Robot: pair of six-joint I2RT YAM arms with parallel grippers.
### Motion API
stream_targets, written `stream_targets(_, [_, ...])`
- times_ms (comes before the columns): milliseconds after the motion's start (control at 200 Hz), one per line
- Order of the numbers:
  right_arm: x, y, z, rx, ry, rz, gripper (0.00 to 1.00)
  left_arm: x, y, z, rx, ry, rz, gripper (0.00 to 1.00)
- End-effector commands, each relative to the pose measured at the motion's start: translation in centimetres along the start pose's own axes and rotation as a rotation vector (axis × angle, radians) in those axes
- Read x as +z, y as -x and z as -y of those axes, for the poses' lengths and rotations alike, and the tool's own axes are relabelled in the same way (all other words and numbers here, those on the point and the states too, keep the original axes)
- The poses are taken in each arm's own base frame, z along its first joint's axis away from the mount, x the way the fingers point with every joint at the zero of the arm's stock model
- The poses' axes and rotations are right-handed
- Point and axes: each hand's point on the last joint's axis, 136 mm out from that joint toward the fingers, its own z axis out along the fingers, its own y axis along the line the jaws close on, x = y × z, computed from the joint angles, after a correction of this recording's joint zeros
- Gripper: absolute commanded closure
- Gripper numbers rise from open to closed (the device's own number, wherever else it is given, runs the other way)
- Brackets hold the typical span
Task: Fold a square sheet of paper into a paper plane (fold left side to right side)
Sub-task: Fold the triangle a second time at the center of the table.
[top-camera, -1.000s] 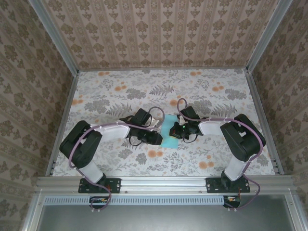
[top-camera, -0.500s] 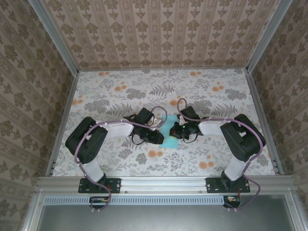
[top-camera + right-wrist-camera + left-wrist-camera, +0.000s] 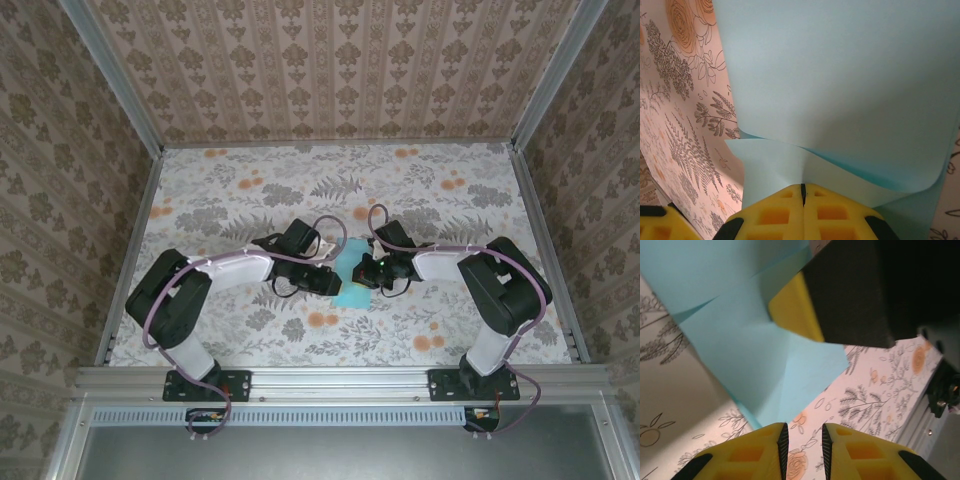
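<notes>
One blue paper sheet [image 3: 840,90], pinched by R fingers [image 3: 807,196], L fingers [image 3: 782,441] slightly apart nearby

The square sheet of paper [image 3: 350,276] is thin, plain light blue and partly folded, and sits around the middle of the floral table [image 3: 230,200]. From the left wrist, the paper [image 3: 765,355] shows several straight creases and overlapping flaps, with one edge raised off the surface. From the right wrist, the sheet [image 3: 840,90] bows upward in two curved layers, its lower edge nipped between the closed tips of the right gripper [image 3: 802,188].
</notes>
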Motion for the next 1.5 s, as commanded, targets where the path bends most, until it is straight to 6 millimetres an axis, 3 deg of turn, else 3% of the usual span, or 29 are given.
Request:
stream_targets(0, [0.3,-1.6,3.6,0.056,-0.131,-0.052,1.0,-0.1,0.5,1.4,0.039,-0.043,-0.003,0.74])
stream_targets(245, [0.2,-1.6,3.6,0.054,-0.129,-0.053,1.0,1.9,-0.2,1.3,0.034,-0.069,-0.062,0.74])
stream_targets(675, [-0.1,-1.3,2.7,0.037,-0.099,-0.041,1.0,3.6,-2.7,-1.8,-0.004,0.025,-0.127,0.75])
stream_targets(940, [-1.5,-0.5,0.3,-0.01,-0.029,0.004,1.0,3.9,-4.0,-3.3,-0.018,0.089,-0.154,0.8])
stream_targets(1095, [-2.1,-1.0,-1.2,-0.046,0.018,-0.005,1.0,3.9,-4.2,-3.3,-0.016,0.093,-0.152,0.81])
stream_targets(1495, [-0.4,-2.4,-2.1,-0.08,0.027,-0.065,1.0,3.8,-4.2,-3.4,-0.008,0.105,-0.15,0.82])
